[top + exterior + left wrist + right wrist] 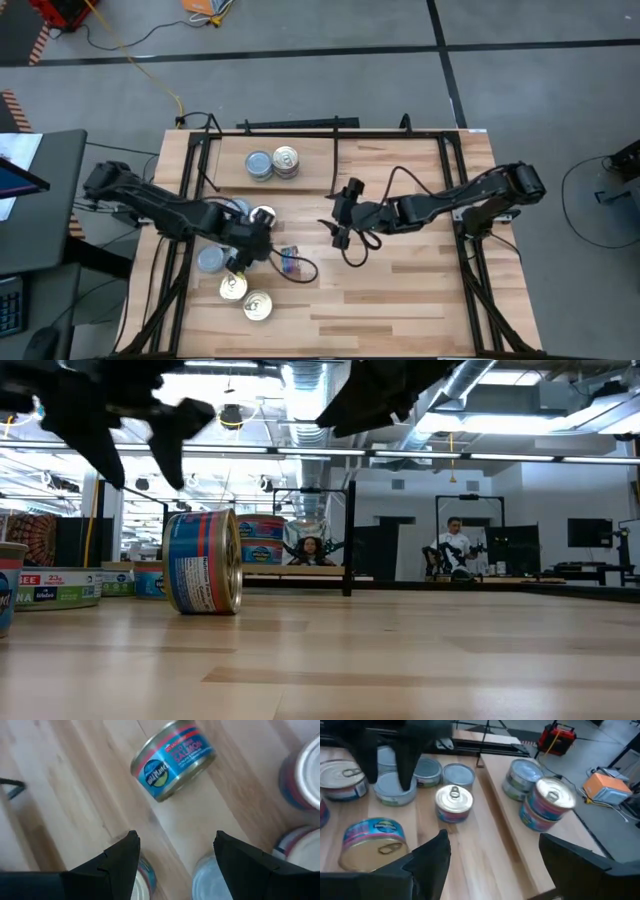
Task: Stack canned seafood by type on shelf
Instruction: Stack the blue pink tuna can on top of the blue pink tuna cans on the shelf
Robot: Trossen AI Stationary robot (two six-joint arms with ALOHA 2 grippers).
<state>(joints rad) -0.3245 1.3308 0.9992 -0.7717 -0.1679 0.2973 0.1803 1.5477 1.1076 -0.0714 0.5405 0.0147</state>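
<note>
Two short stacks of canned seafood stand on the shelf (380,165): a bluish-grey-topped one (259,165) and a gold-topped one (286,161), which the right wrist view also shows (524,776) (548,802). Several more tins stand on the tabletop at the left. A blue-labelled salmon tin (172,760) (290,262) (205,560) lies on its side. My left gripper (240,258) (175,852) hangs open above the table tins, short of the salmon tin. My right gripper (340,218) (495,857) is open in the air over the table's middle, facing the shelf.
Upright tins beside the left gripper: a grey-topped one (210,260), two gold-topped ones (233,288) (257,306), and a pair farther back (262,215). A black divider rod (335,160) stands at the shelf's right end. The table's right half (420,290) is bare wood.
</note>
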